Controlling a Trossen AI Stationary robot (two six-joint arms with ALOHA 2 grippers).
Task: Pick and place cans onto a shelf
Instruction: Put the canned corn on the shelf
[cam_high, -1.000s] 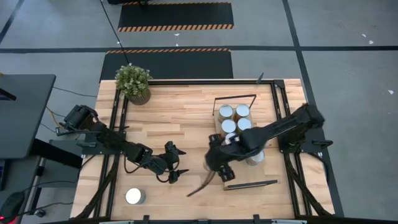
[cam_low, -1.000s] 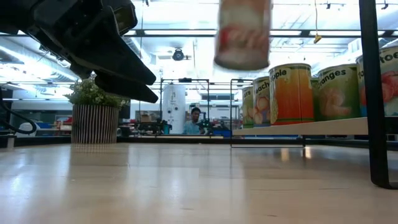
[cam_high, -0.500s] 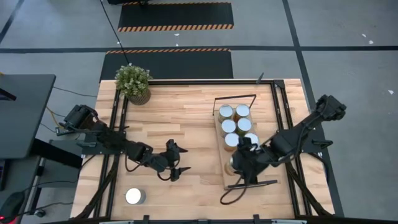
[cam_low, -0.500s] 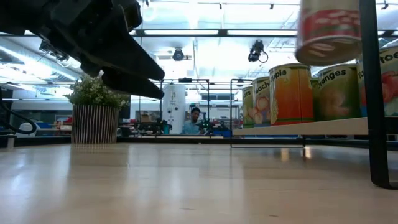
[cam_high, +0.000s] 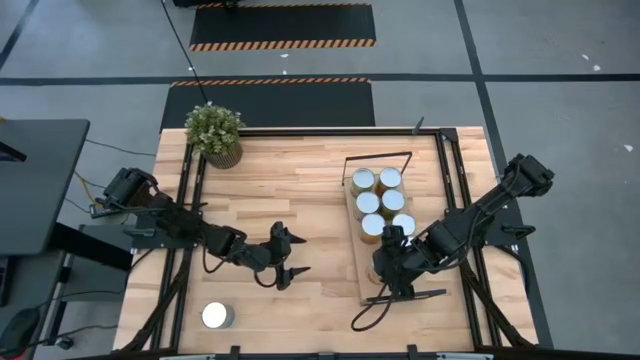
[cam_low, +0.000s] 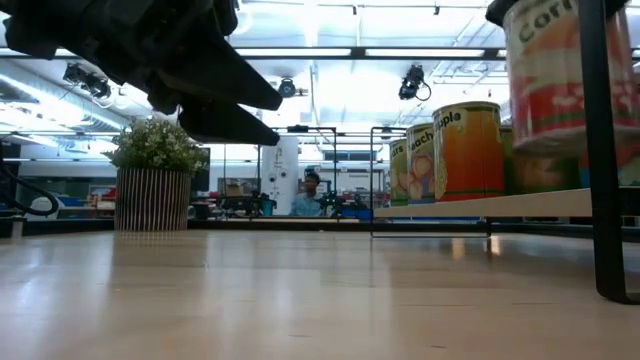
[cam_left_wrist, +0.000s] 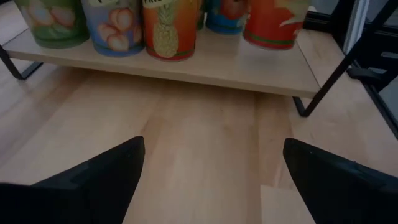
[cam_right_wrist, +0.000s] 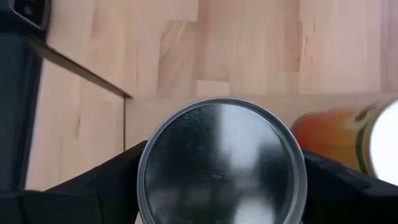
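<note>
the wooden table (cam_high: 300, 180) sits in an open workshop, with a potted plant (cam_high: 214, 132) at about 11 o'clock and the shelf (cam_high: 367, 290) lying at about 3 o'clock of centre. your right gripper (cam_high: 385, 265) is clenched on a can (cam_right_wrist: 222, 163); in its wrist view both fingers press the sides of the silver lid, and in the low view the can hangs a little above the shelf board, not yet set down. six cans (cam_high: 378, 200) already stand on the shelf toward 12 o'clock of the held one, the nearest just beside it.

if you release from this height, i judge the can could bounce or tip, and a tipping can may knock its neighbour. if you drift toward 12 o'clock while lowering, the held can could scrape the nearest standing one. drift toward 6 o'clock and the black wire frame (cam_high: 406, 295) may catch the fingers.

your left gripper (cam_high: 284, 263) hangs with its fingers spread and empty, near table centre. one spare can (cam_high: 215, 316) waits at about 7 o'clock, well apart from the shelf.
</note>
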